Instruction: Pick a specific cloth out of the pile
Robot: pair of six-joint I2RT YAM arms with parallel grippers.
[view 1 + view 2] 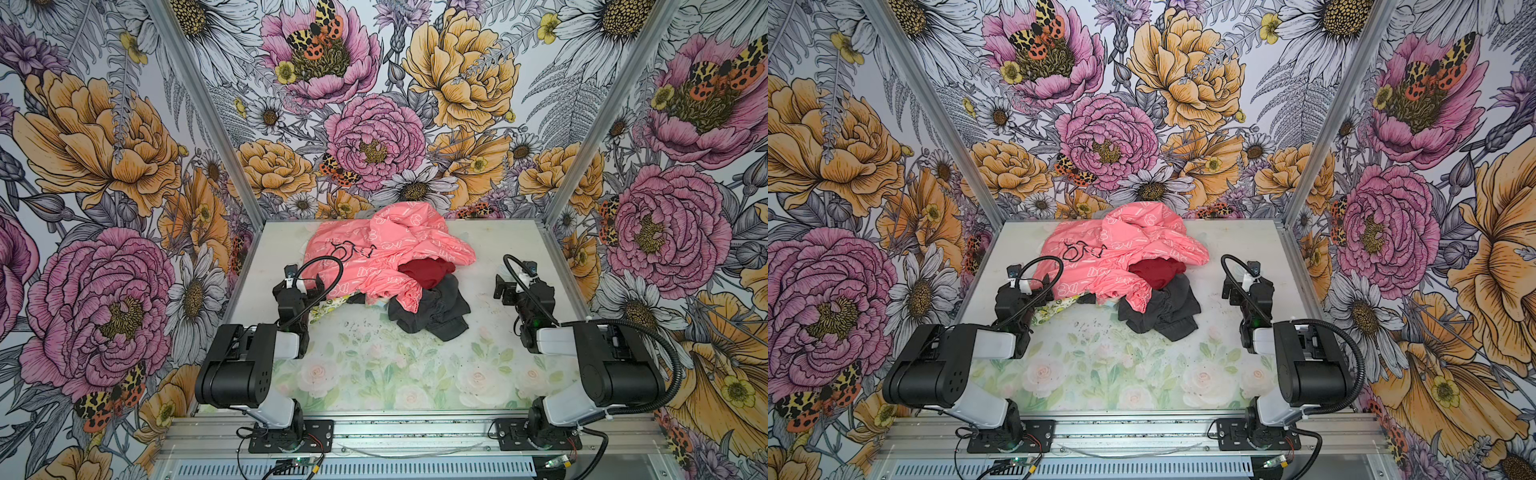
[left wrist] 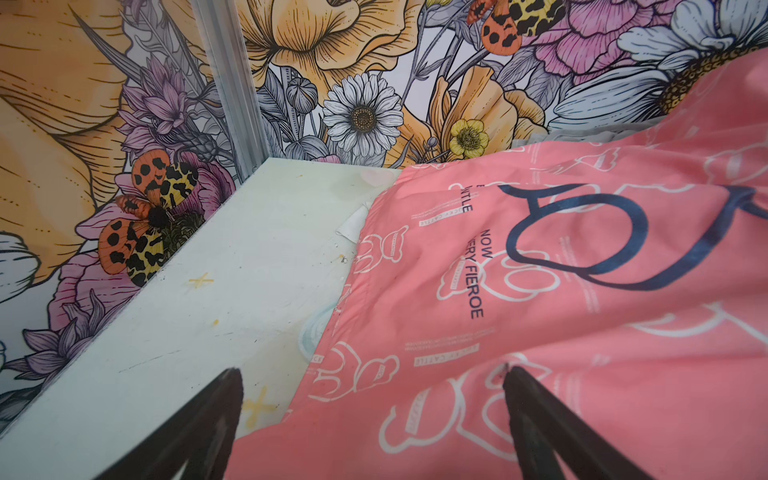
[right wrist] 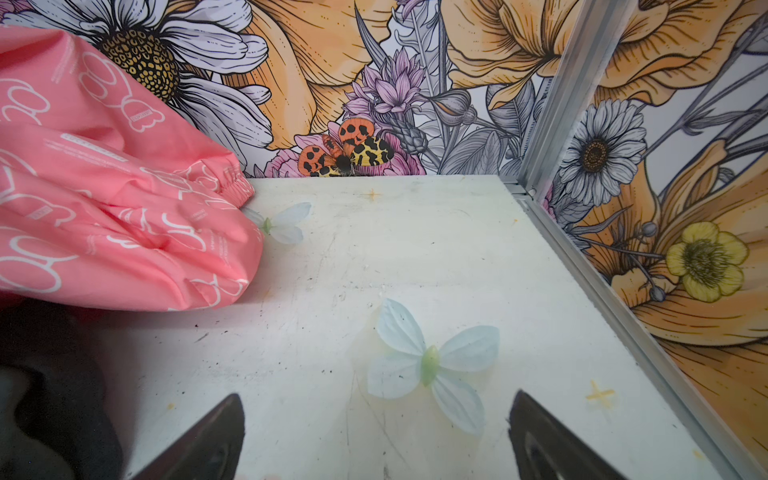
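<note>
Pile (image 1: 390, 270) at mid-back of bench (image 1: 374, 365), in both top views. Biggest item: coral-pink garment (image 1: 370, 245) w/ white print, draped over top and left side of heap.

The cloth (image 1: 426, 271) (image 1: 1156, 271): plain dark red, right-centre of pile, tucked under a fold of the pink garment on its far and left sides, near edge touching dark grey cloth (image 1: 434, 313). Only part of it visible; nothing gripping it. Not seen in left wrist view; only a sliver at left edge of right wrist view.

Grey cloth at front-right of heap, spilling onto bare bench. Small yellow-green floral bit (image 1: 326, 311) poking out at front-left, under the pink.

Left end effector (image 1: 303, 286) (image 2: 372, 372): at left edge of pile, jaws wide apart, nothing clamped. In left wrist view, one finger over pink fabric, other over bare bench; contact w/ fabric: cannot tell.

Right end effector (image 1: 519, 286) (image 3: 378, 397): right of pile, clear of it, jaws wide apart, nothing between them. Below it in right wrist view: bare scuffed bench, pale blue petal shape (image 3: 430, 365); pink garment cuff and grey cloth edge off to one side.
</note>
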